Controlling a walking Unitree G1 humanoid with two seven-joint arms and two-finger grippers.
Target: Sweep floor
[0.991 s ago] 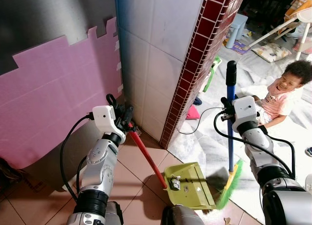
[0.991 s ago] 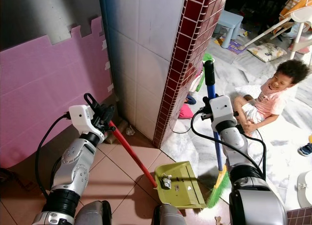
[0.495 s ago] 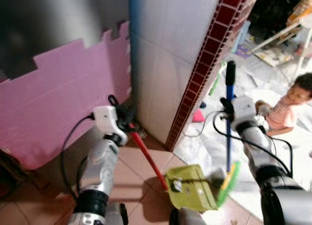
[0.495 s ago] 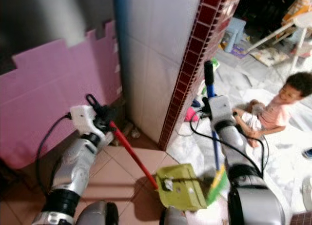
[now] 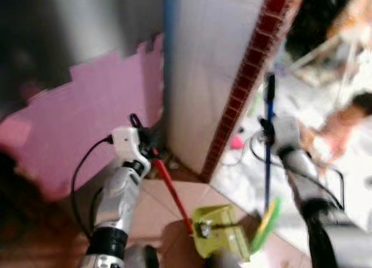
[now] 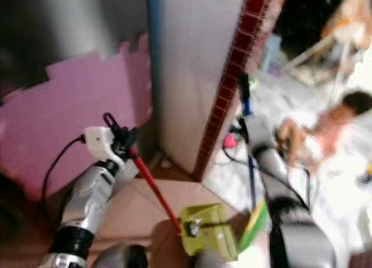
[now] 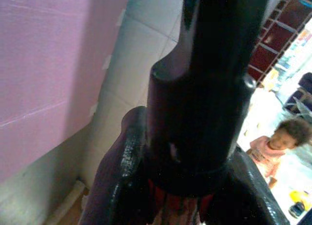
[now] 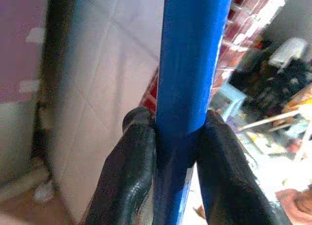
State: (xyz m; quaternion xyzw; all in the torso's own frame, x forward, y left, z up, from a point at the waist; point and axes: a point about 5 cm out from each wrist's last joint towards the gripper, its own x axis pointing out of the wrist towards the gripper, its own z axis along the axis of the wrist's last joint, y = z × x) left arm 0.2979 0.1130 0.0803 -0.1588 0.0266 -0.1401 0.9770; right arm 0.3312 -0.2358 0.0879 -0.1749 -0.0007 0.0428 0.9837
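broom (image 8: pixel 187 64) sits clamped within right tool (image 8: pixel 175 176).

Terracotta tiled floor (image 5: pixel 157 204) at lower left, green dustpan (image 5: pixel 220 238) resting on it at bottom centre, pale floor at right

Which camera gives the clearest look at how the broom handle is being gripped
The right wrist view: the blue broom handle stands close up with one black finger pressed on each side, so the right gripper is plainly shut on it. The blurred eye views show the whole broom, its green bristles beside the dustpan, but no finger detail.
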